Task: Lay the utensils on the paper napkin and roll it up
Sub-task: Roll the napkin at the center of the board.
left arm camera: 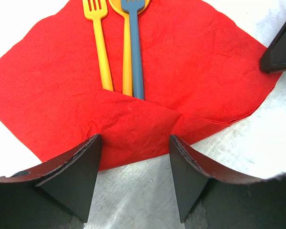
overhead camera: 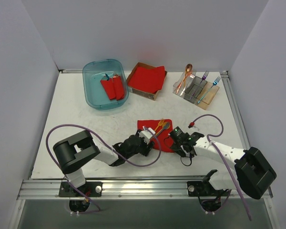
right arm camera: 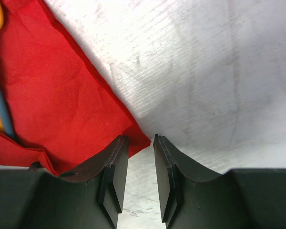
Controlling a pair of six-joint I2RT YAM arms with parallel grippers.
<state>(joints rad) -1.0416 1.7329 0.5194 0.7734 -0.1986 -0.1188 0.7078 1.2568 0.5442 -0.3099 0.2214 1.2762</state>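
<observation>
Nearest, the left gripper stands wide open astride the napkin's near corner, which is folded up over the handles of the 3 utensils, probably so they cannot slip out during rolling; it grips nothing. Beside it, the right gripper has its jaws a narrow slit apart at the napkin's side corner, seemingly poised to pinch that tip, not clamped on it. Far back sit the bin, stack and holder, well apart from the work.
</observation>
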